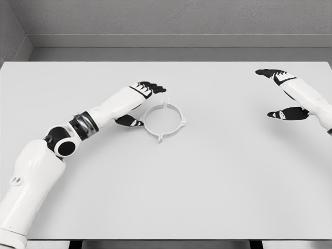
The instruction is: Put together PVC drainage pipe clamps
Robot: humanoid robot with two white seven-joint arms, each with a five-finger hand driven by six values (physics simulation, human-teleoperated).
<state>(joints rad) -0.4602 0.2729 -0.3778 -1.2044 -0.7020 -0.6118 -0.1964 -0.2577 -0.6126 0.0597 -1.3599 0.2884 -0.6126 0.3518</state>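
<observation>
One white plastic ring-shaped pipe clamp [164, 121] lies flat on my white table [207, 181] just off the fingertips of my left hand [141, 101], whose fingers are spread and empty, while my right hand [284, 93] hovers open, well apart.

White ring clamp [164, 121] flat on table [207, 181]

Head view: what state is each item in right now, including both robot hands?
Pipe clamp ring: lying flat on the table, closed into a ring, not held.
Left robot hand: open, fingers beside the ring's left edge, grasping nothing.
Right robot hand: open, over the table's right side, empty, far from the ring.
</observation>
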